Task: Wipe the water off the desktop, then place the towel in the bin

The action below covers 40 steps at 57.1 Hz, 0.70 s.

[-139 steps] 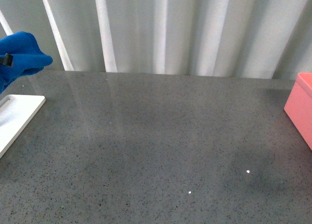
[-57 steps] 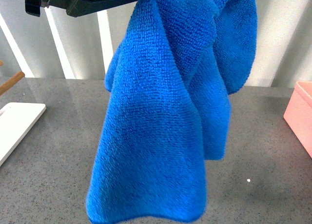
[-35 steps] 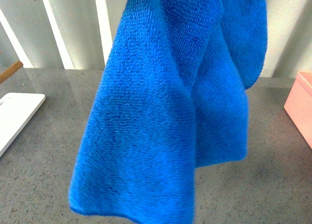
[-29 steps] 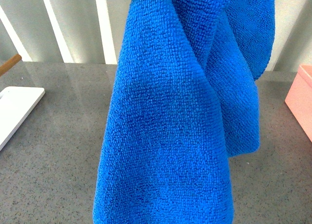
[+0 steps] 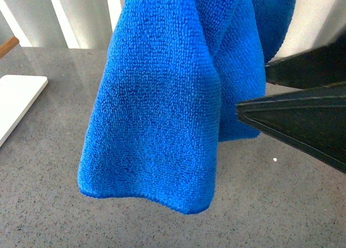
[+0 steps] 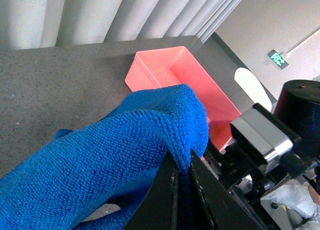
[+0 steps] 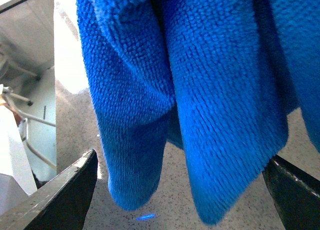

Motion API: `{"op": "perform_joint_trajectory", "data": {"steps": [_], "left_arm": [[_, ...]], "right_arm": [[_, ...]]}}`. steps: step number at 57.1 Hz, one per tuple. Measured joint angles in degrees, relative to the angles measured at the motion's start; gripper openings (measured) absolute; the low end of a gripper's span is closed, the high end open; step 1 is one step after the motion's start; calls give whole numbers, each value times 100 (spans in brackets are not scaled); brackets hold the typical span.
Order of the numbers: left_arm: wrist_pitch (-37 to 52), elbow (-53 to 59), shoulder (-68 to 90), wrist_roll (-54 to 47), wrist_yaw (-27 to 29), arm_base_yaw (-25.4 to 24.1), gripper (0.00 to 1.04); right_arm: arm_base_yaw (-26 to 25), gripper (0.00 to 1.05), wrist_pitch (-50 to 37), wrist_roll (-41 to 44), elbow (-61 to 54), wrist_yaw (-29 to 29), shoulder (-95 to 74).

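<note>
The bright blue towel [image 5: 162, 96] hangs in folds close before the front camera, above the dark grey speckled desktop [image 5: 59, 215]. My left gripper [image 6: 182, 190] is shut on a fold of the towel [image 6: 125, 155] and is out of the front view, above the frame. My right gripper [image 5: 253, 90] is open at the right, its dark fingers [image 5: 303, 124] beside the towel's hanging edge. In the right wrist view the towel [image 7: 200, 89] hangs between the open fingers [image 7: 65, 195] above the desktop [image 7: 160, 202]. The pink bin [image 6: 185, 74] stands on the desktop [image 6: 60, 69].
A flat white board [image 5: 16, 96] lies at the left edge of the desktop, with a wooden handle [image 5: 8, 45] behind it. White curtains hang behind the table. The robot's own grey and black hardware [image 6: 265, 140] sits close to the bin.
The towel has come from the far left to hang in front of the camera and has swung a little. My right gripper's fingers have entered the front view from the right, hiding the bin there.
</note>
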State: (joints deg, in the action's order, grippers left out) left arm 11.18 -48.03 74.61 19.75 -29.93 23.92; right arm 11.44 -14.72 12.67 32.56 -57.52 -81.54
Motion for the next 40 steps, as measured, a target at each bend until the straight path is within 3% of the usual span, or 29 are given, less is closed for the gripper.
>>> {"op": "perform_joint_trajectory", "data": {"steps": [26, 40], "left_arm": [[0, 0, 0, 0, 37, -2, 3], [2, 0, -2, -2, 166, -66, 3]], "right_arm": [[697, 98, -216, 116, 1602, -492, -1851], [946, 96, 352, 417, 2361, -599, -2385]]}}
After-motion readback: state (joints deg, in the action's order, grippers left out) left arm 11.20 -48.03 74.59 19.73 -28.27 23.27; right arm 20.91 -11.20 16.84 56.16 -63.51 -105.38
